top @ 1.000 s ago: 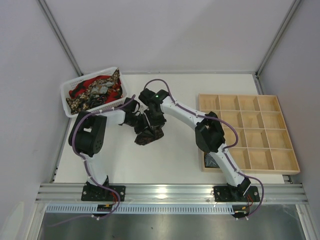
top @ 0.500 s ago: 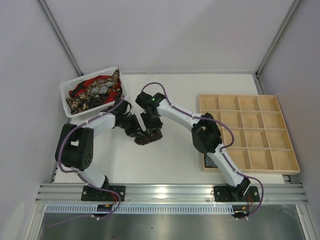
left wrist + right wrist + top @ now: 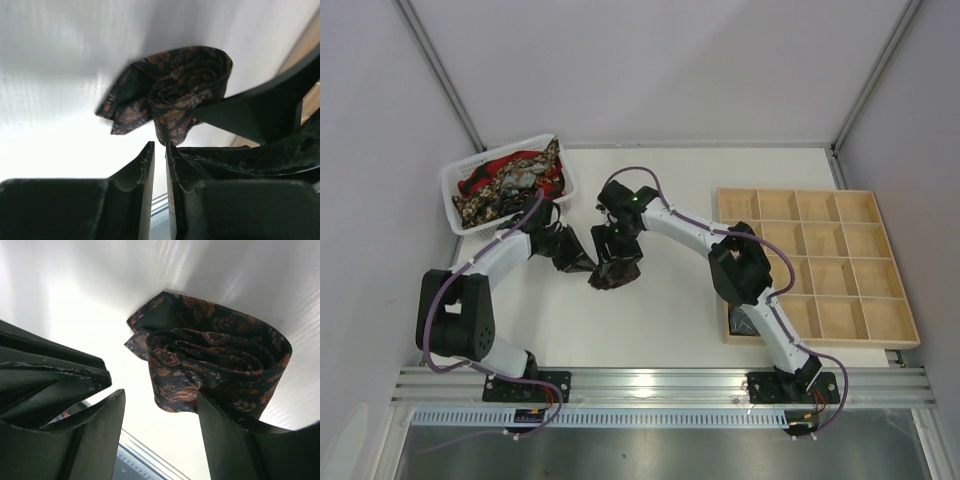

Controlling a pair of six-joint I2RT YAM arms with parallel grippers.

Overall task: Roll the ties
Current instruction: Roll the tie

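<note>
Sitting between right jaws, coiled tie (image 3: 215, 365).

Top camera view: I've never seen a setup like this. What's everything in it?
table: one, white, under everything.
basket: one, white, far-left corner.
loose ties: a heap, red, gold-black and grey, in the basket; count unclear.
rolled tie: one, dark brown with orange pattern, mid-table between the grippers.
wooden tray: one, pale wood, many compartments, right side.
dark item: one, tray's near-left compartment, partly hidden by the right arm.
left gripper: one, black, fingers nearly together at the rolled tie's edge.
right gripper: one, black, open, at the rolled tie.
</note>
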